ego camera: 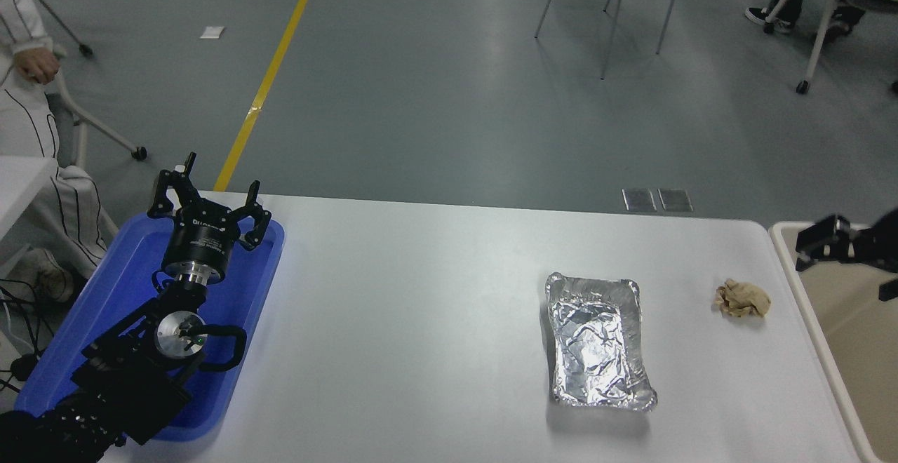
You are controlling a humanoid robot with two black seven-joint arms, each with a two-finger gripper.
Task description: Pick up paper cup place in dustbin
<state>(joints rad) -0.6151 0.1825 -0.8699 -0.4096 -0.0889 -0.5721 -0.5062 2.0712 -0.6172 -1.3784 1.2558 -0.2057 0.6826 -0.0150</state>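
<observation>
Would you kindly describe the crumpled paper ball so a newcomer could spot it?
Start at the beige dustbin at the white table's right end. Just left of its rim lies the paper ball, brown and crumpled, smaller than the shiny foil tray further left.

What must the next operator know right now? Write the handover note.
Left gripper: parked over the blue tray, fingers open, empty.
Right gripper: comes in from the right edge above the dustbin; fingers open, empty.
Paper cup: not in view anywhere, neither on the table nor in the visible part of the bin.
On the table: foil tray and crumpled brown paper ball.
Done or left: can't be confirmed; check the bin for the cup.
</observation>
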